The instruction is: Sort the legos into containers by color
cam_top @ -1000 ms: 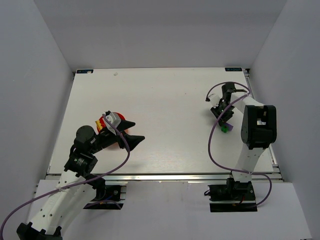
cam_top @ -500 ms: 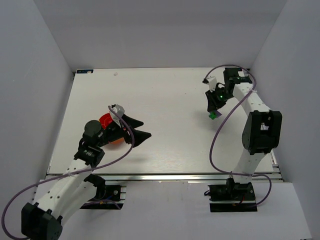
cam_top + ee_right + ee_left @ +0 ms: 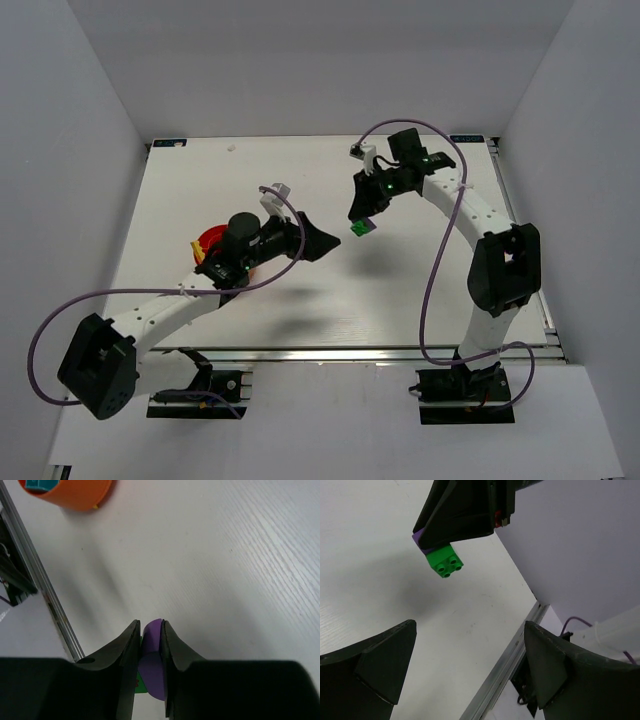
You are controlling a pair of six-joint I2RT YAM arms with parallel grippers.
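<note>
The right gripper (image 3: 151, 632) is clamped on a purple brick (image 3: 153, 662) and holds it above the worktop (image 3: 290, 180), near the middle. A green brick (image 3: 445, 563) is stuck to the purple one (in the right wrist view only a green sliver of it shows). The left gripper (image 3: 470, 627) has its fingers wide apart with nothing between them, near these bricks. The orange bowl (image 3: 75, 495) is cut off by the picture edge, and a teal brick (image 3: 37, 484) is partly seen inside it. The red bowl (image 3: 209, 239) is mostly hidden by the left arm (image 3: 170, 305).
</note>
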